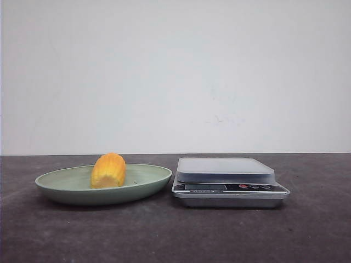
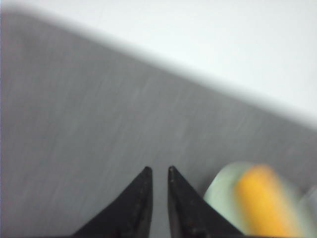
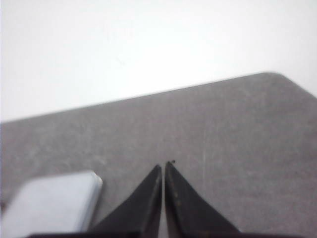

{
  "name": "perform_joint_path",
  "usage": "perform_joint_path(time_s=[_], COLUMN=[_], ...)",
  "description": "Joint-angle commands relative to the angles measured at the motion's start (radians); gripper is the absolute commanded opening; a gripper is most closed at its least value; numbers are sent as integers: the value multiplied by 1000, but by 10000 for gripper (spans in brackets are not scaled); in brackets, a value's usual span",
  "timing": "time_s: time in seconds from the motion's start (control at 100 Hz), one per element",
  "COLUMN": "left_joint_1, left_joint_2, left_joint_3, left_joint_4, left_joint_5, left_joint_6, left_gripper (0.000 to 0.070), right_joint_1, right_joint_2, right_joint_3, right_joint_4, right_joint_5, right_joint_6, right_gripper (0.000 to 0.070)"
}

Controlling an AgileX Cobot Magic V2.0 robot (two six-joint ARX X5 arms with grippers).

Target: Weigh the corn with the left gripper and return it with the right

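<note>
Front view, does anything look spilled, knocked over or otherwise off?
Nothing stands out. The stubby yellow-orange corn cob lies inside the shallow pale green plate, and the silver kitchen scale sits level beside it with its platform bare.

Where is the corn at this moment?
In the front view the corn lies in the green plate on the table's left side, just left of the scale; neither claw is touching it.

green plate [image 1: 66, 189] left | silver scale [image 1: 229, 182] just right | dark table [image 1: 175, 235]
</note>
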Motion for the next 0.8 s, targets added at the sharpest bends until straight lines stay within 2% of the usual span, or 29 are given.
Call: perform_joint_path(time_s=[0.0, 0.12, 0.16, 0.2, 0.23, 0.24, 0.25, 0.27, 0.3, 0.43, 0.65, 0.73, 0.79], left_joint_1=[0, 0, 0, 0, 0, 0, -1, -1, -2, -14, -83, -134, -180], left_joint_2=[89, 278, 327, 365, 390, 398, 405, 418, 436, 483, 582, 652, 712], left_joint_3=[160, 385, 443, 492, 525, 534, 543, 560, 581, 644, 723, 737, 737], left_joint_4=[-9, -137, -168, -192, -206, -210, -214, -221, -229, -261, -282, -277, -267], left_joint_5=[-1, 3, 12, 35, 54, 60, 67, 78, 95, 154, 155, 155, 145], left_joint_6=[40, 103, 107, 107, 105, 104, 103, 103, 103, 88, 99, 95, 91], left_gripper=[14, 15, 50, 172, 292, 330, 368, 429, 483, 470, 466, 426, 425], right_joint_1=[0, 0, 0, 0, 0, 0, 0, 0, 0, 19, 42, 43, 45], right_joint_2=[76, 199, 229, 255, 274, 284, 287, 301, 312, 348, 369, 385, 400], right_joint_3=[100, 277, 334, 386, 422, 438, 444, 468, 489, 554, 580, 592, 602], right_joint_4=[-46, -100, -117, -134, -146, -151, -154, -163, -172, -201, -245, -266, -271], right_joint_5=[0, -26, -35, -50, -58, -62, -63, -66, -68, -72, -113, -139, -153], right_joint_6=[13, 5, 4, -7, -17, -21, -23, -29, -34, -55, -55, -55, -55], right_gripper=[3, 7, 35, 141, 260, 322, 344, 431, 481, 493, 492, 492, 493])
